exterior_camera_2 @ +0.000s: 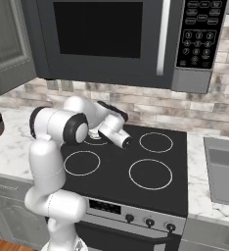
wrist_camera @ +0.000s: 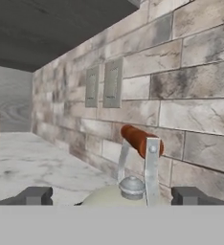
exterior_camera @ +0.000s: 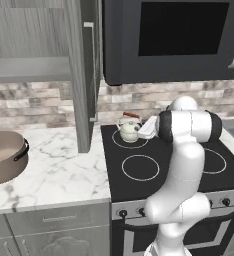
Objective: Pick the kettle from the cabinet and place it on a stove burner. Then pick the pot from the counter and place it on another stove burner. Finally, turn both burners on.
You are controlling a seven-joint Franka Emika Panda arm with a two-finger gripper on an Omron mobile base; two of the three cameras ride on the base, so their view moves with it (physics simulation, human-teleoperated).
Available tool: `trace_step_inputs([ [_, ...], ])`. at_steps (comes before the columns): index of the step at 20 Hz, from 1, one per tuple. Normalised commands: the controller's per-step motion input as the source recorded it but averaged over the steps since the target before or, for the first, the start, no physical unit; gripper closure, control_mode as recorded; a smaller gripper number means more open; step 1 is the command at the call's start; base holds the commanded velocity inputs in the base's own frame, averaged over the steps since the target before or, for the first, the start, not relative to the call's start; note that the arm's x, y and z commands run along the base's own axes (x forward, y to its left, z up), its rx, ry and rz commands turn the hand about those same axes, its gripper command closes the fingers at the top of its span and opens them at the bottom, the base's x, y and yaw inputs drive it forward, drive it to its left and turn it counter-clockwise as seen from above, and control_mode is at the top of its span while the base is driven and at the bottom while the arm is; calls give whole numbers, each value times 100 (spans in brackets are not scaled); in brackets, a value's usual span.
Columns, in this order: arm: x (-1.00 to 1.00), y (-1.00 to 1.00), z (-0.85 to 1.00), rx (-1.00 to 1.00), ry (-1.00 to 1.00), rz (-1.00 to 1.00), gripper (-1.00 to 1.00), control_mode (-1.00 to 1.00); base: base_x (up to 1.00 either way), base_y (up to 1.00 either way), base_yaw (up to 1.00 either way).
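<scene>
kettle [exterior_camera: 129, 129]: upright on far-left burner [exterior_camera: 130, 139], handle bar running left-right, spout direction unclear | claw [wrist_camera: 112, 196]: wide, fingertips flanking kettle, apart | pot [exterior_camera: 4, 156]: left tabletop [exterior_camera: 59, 170]

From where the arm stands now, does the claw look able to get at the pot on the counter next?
Probably yes, but not directly. The claw is open at the kettle on the back left burner. The pot sits far along the counter, with the open cabinet door hanging between them, so the arm must swing around it.

Kettle [wrist_camera: 133, 189] with reddish-brown handle bar between the spread tool [wrist_camera: 111, 196] fingertips, brick wall [wrist_camera: 190, 110] behind.
</scene>
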Motion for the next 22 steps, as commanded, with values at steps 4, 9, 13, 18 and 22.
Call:
trace_step_inputs([
  [4,-13,0,17,-1,-7,6,-100,-100,0,0,0],
  [9,-9,-5,23,-2,-11,5,-100,-100,0,0,0],
  [13,-10,-11,20,-3,-12,4,-100,-100,0,0,0],
  [18,-17,-10,13,-3,-11,3,-100,-100,0,0,0],
  [22,-22,-12,19,-3,-13,3,-100,-100,0,0,0],
])
